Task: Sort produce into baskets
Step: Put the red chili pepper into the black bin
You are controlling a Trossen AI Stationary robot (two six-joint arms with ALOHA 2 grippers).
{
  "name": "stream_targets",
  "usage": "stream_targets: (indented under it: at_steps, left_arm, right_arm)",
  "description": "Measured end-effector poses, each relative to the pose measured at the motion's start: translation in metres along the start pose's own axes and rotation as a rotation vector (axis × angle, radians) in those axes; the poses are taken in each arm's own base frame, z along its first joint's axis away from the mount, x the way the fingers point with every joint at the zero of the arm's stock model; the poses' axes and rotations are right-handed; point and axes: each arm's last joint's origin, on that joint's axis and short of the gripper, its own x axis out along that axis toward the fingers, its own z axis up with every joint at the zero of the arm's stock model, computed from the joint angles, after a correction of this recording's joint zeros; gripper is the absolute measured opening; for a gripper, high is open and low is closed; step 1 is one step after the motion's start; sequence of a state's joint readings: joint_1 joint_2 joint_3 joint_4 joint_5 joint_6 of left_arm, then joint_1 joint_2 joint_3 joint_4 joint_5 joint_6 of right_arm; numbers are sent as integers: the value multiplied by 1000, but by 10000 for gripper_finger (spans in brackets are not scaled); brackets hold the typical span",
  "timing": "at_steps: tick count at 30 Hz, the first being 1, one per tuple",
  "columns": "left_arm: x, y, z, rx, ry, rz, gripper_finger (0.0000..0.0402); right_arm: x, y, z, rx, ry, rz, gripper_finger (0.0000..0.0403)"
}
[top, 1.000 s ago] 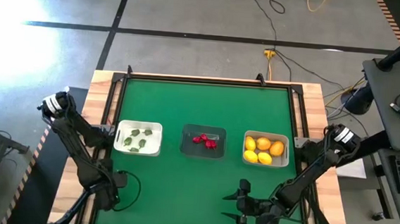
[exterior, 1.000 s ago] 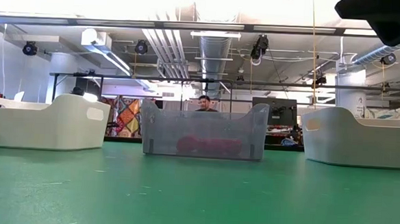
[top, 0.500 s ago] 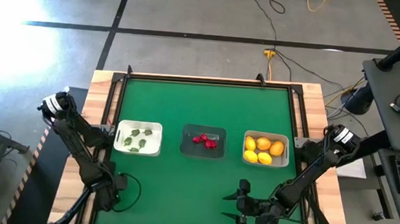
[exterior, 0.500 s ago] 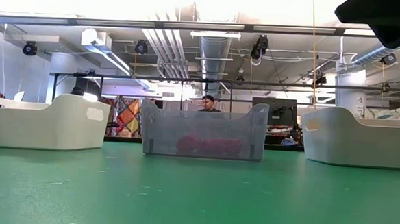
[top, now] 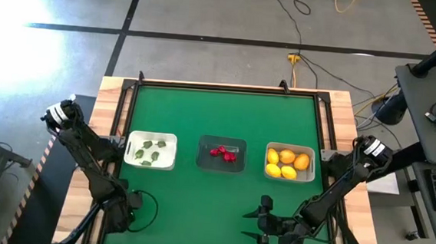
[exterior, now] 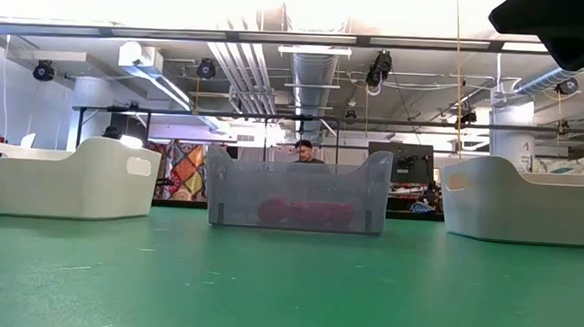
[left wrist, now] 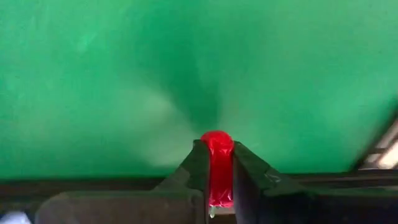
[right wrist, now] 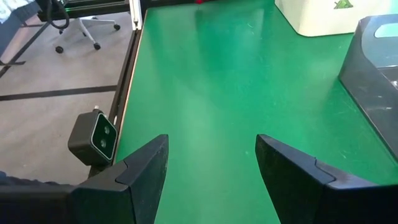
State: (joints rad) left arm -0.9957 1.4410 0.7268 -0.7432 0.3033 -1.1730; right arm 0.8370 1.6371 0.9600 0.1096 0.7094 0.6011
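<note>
On the green bench three baskets stand in one row: the white basket on the left holds small green pieces, the dark grey basket in the middle holds red pieces, and the pale basket on the right holds yellow and orange fruits. No loose produce lies on the open cloth in the high view. The left gripper is low at the near left corner of the bench, and its fingers are pressed together on a small red piece, which shows between them in the left wrist view. The right gripper waits at the near edge, near the pale basket, with fingers spread and nothing between them. I judge that the step in hand is the pick of this last red piece. The next move would be to lift it and carry it over the dark grey basket, well apart from here, then release it among the other red pieces.
</note>
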Motion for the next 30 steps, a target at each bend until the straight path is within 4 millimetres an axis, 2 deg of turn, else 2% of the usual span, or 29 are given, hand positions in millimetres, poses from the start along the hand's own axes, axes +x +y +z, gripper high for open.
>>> stream_targets:
  at_steps: [4,9,12,16,19,24,30]
  left_arm:
    - [-27,-15,21,44,-142,-55,17]
    - [-82,-28,59,155,-532,0,28]
    - [-116,-23,85,168,-759,114,30]
    - [-146,-5,125,252,-893,224,32]
    - [-151,10,157,326,-930,273,31]
    - [-138,40,207,337,-938,361,30]
    - [-141,72,246,267,-916,420,33]
  right_arm:
    - [0,0,0,-19,-1,-1,233]
    - [0,-1,1,-25,-20,-31,233]
    - [0,-1,1,-26,-28,-43,233]
    - [0,-1,1,-26,-28,-44,233]
    - [0,-1,1,-14,-28,-44,233]
    - [0,-2,-2,28,-23,-44,233]
    - [0,-6,-9,67,-10,-54,233]
